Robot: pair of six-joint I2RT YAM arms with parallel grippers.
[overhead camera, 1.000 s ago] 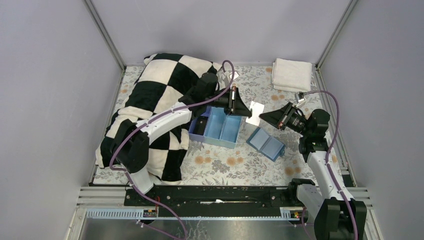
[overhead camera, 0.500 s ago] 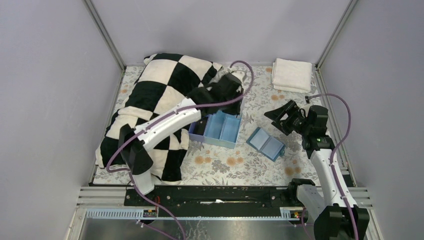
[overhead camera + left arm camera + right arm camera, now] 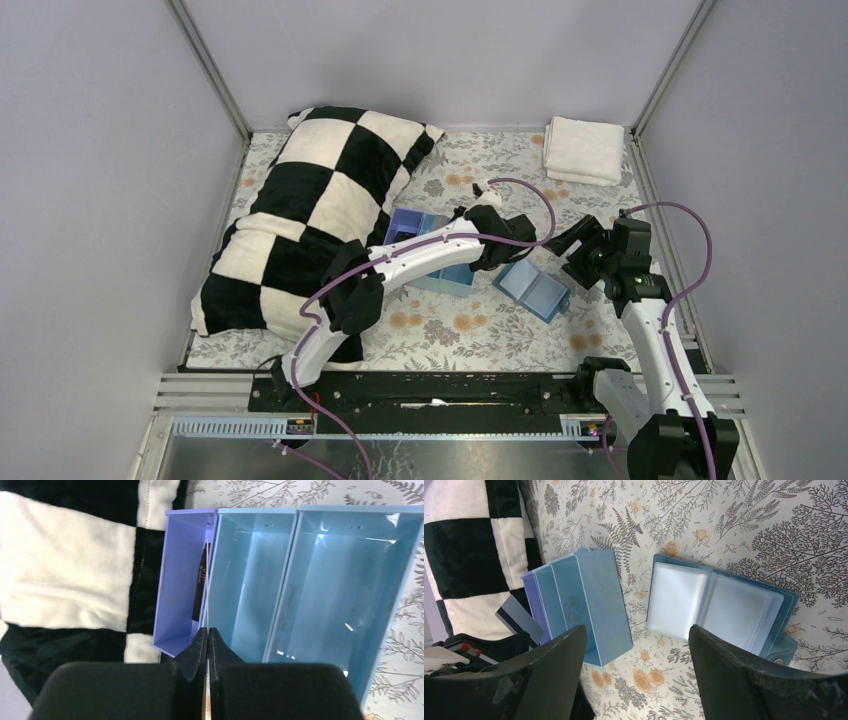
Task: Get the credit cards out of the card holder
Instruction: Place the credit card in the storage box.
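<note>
- Left wrist view first: the left hand [image 3: 207,633] is pinched nearly shut on a credit card [image 3: 519,622]. From here the card is only a thin edge. The right wrist view shows its dark face with a grey stripe.
- Just past those fingertips is the three-compartment tray [image 3: 345,580]. The hand sits roughly over the wall between the lavender compartment [image 3: 177,580] and the middle blue one.
- imo the step is dropping the card in. I'd nudge toward the lavender side, get the card's edge below the rim, then open. If it lets go on that wall, the card could tip into the wrong slot.
- Another dark card [image 3: 200,587] already stands on edge in the lavender compartment, so go in beside it, not on top.
- The right hand [image 3: 636,629] is spread wide and empty, hovering above the table [image 3: 824,555].
- Below it the card holder [image 3: 719,605] lies open and flat, near the tray but apart from it.
- Its sleeves [image 3: 676,600] are cloudy plastic. They look empty, but I honestly can't tell if a card is tucked inside.
- In the top view the left arm [image 3: 420,262] covers most of the tray and its own fingertips.
- At the back, the checkered pillow [image 3: 320,190] touches the tray's left side, and the folded white towel [image 3: 583,148] is well clear.
</note>
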